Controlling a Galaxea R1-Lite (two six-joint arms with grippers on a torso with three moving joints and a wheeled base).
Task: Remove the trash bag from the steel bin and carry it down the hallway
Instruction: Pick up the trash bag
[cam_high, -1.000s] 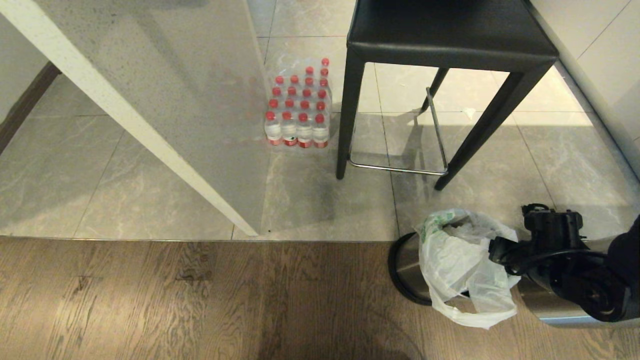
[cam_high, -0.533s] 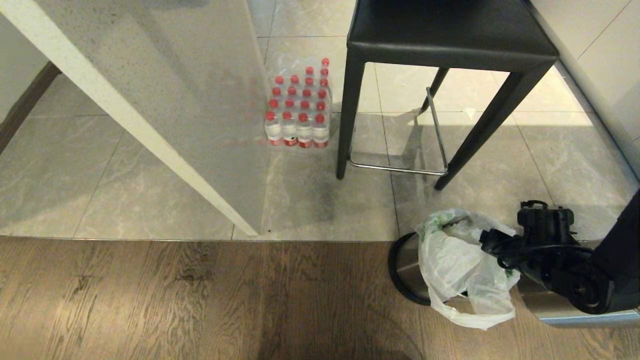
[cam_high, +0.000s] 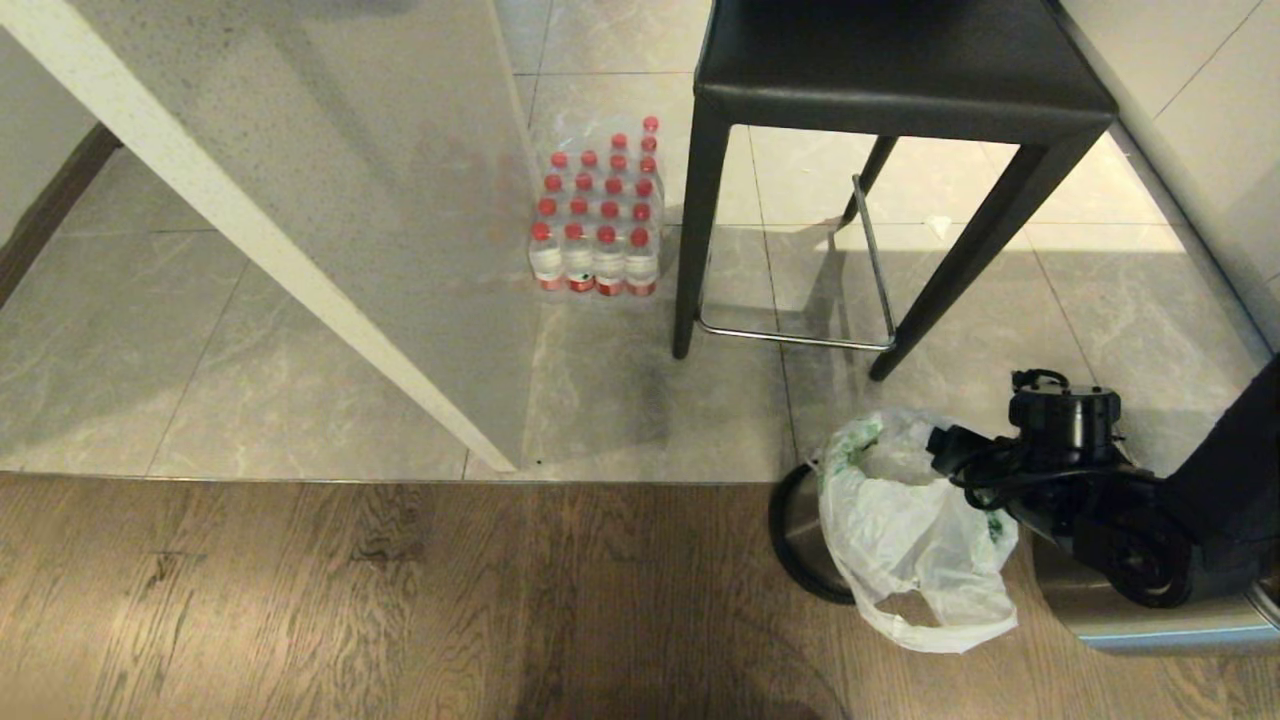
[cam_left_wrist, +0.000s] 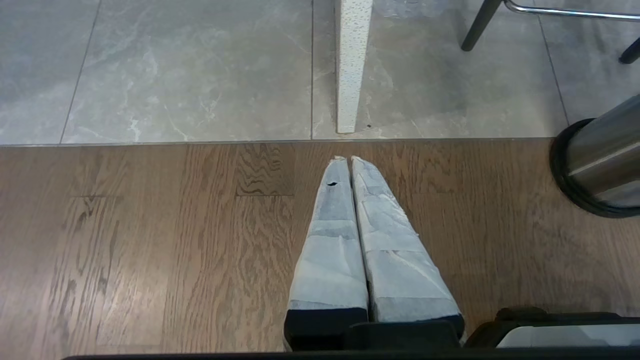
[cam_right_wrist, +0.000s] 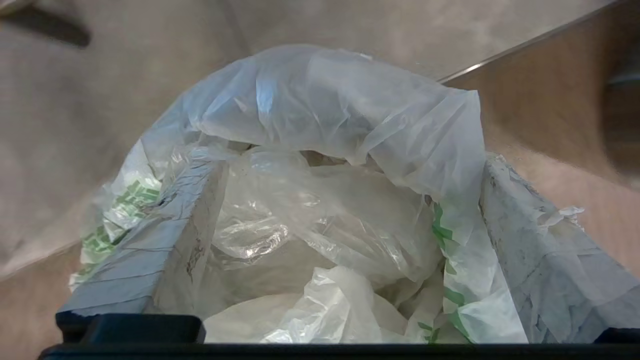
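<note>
Head view: we noted one thin, translucent white crinkled trash bag (cam_high: 905, 530) with green print, draped over the mouth and side of one small brushed-steel bin (cam_high: 800, 535) with a black rim ring, standing on the wood floor (cam_high: 350, 600) by the tile edge. The right gripper (cam_high: 945, 450) sat at the bag's rim, on its far side. Also counted: one black stool (cam_high: 900, 60) and one shrink-wrapped pack of red-capped water bottles (cam_high: 597, 215), about sixteen caps showing.

Left wrist view: the left gripper (cam_left_wrist: 346, 160) hung parked over the wood floor, its two taped jaws pressed together on nothing; the bin stood off to one side.

Right wrist view: the two taped jaws stood wide, one on either side of the bag's gathered rim, with crumpled film between them and nothing clamped.

We judged the step to be the reach for the bag's rim, grasp not yet made. The next move calls for closing on a bunched fold of film, then lifting straight up so the bin stays put.
</note>
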